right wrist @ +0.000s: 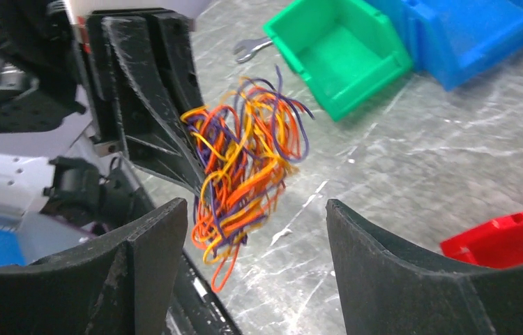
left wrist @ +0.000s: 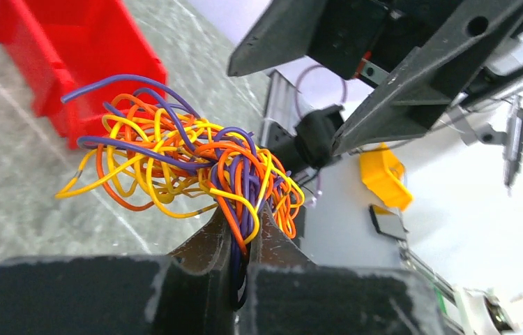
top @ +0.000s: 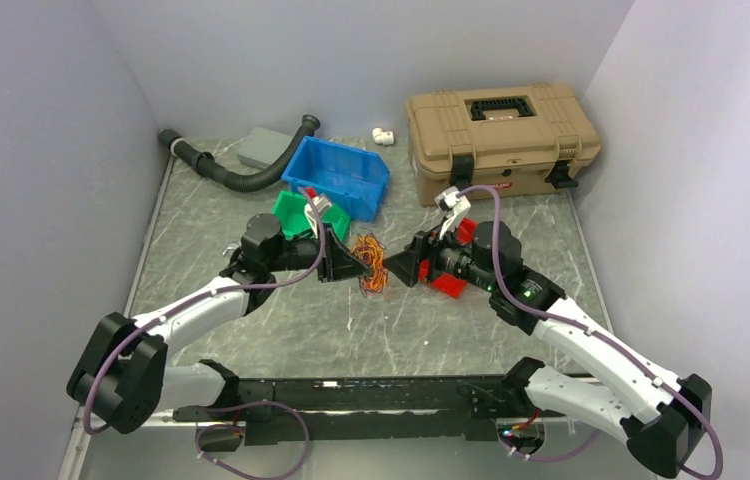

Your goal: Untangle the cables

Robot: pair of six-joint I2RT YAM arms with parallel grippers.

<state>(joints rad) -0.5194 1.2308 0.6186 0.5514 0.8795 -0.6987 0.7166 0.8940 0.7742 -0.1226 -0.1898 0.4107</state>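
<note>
Many orange, yellow, purple cables snarled, pinched in left claw; right claw agape.

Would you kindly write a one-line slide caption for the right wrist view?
Open right gripper faces the tangled cables pinched in the shut left gripper, green bin behind.

The grey marbled worktop carries a blue bin, green bin, red bin, tan case, black corrugated hose, grey block, white fitting and wrench.
</note>
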